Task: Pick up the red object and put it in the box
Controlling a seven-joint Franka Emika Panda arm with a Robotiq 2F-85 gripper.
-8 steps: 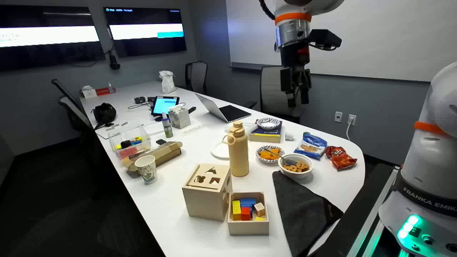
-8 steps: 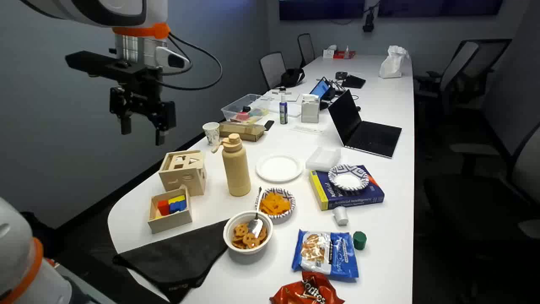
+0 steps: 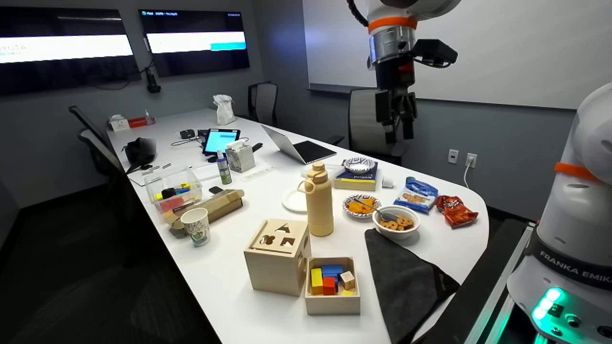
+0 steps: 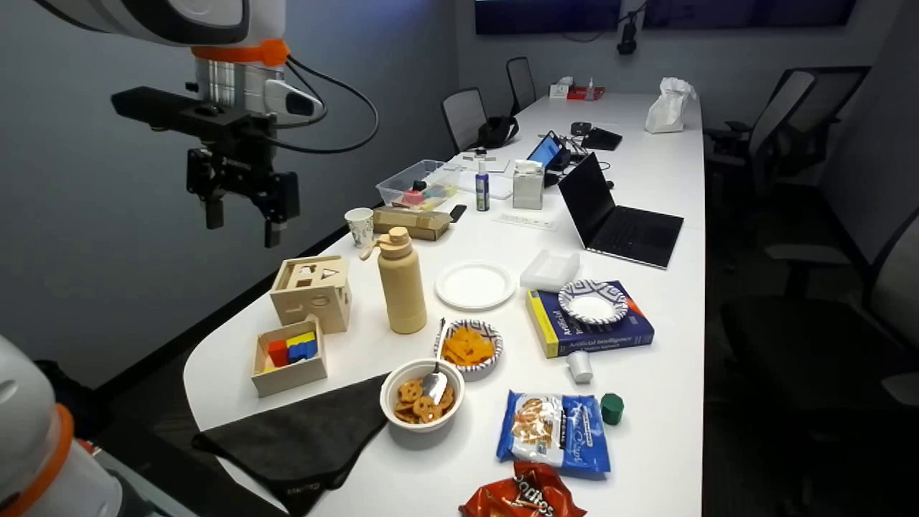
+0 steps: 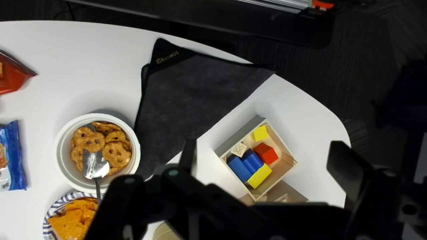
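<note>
High above the rounded end of the white table (image 3: 342, 329), holds the gripper (image 4: 243, 224) pointing down, with its fingers (image 5: 189, 155) spread well apart. Well below, shows the red block (image 5: 266, 154) lying in the shallow wooden tray (image 3: 333, 306), close beside a blue block (image 5: 252, 160) and a yellow block (image 5: 259, 176), with an unpainted wooden block (image 5: 239, 149) sharing the same space. From the wrist, frames that tray between the fingers. Just beside the tray, shows the wooden box (image 3: 275, 272) standing upright, with shaped holes cut in its top; cannot tell touching from narrowly apart. Near the box, has a tan bottle (image 3: 319, 210) standing upright. On the tray's other side, has a black cloth (image 5: 186, 90) lying flat on the table, and beside the cloth a white bowl (image 3: 397, 235) of brown snacks (image 5: 116, 155) with a spoon (image 5: 95, 163) resting in it. Beyond the bowl, has a blue packet (image 4: 556, 434) and a red-orange packet (image 3: 456, 211) lying near each other.
</note>
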